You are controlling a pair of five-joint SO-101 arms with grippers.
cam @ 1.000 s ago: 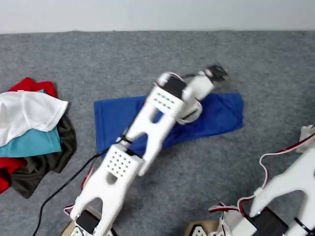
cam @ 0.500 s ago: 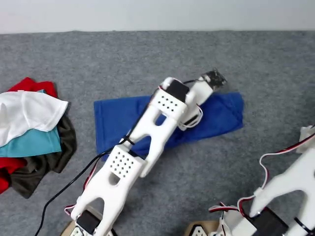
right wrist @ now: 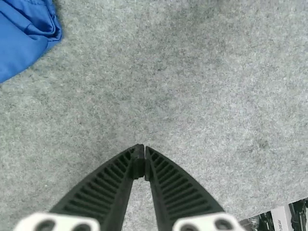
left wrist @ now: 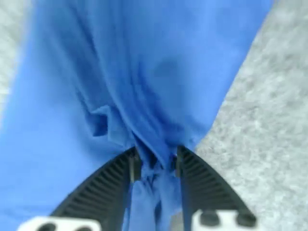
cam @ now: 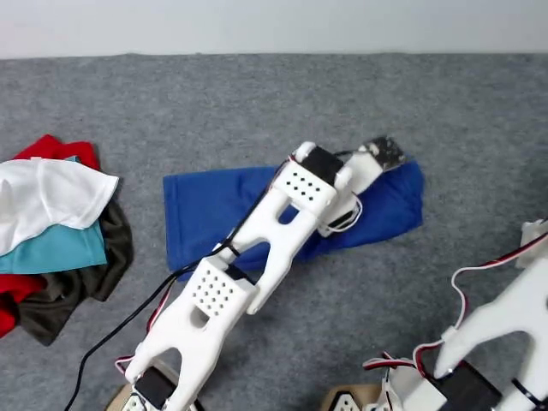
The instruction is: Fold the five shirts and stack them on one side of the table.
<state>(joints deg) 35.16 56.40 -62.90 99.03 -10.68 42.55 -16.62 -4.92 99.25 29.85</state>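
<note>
Finds left jaws clamped on a bunched pinch of the blue shirt (left wrist: pixel 144 72), spread mid-table apart from the heaped pile (cam: pixel 51 223), right jaws together over bare surface (right wrist: pixel 192 72); flags likely slippage from so scant a bite, or dragging the whole shirt crooked.

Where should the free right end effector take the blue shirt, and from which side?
Likely the blue shirt at its near right-end corner, from above on the side of the right arm. It lies flat as a long strip, that corner's layers bunch up, and the left end effector clamps the near edge.
</note>
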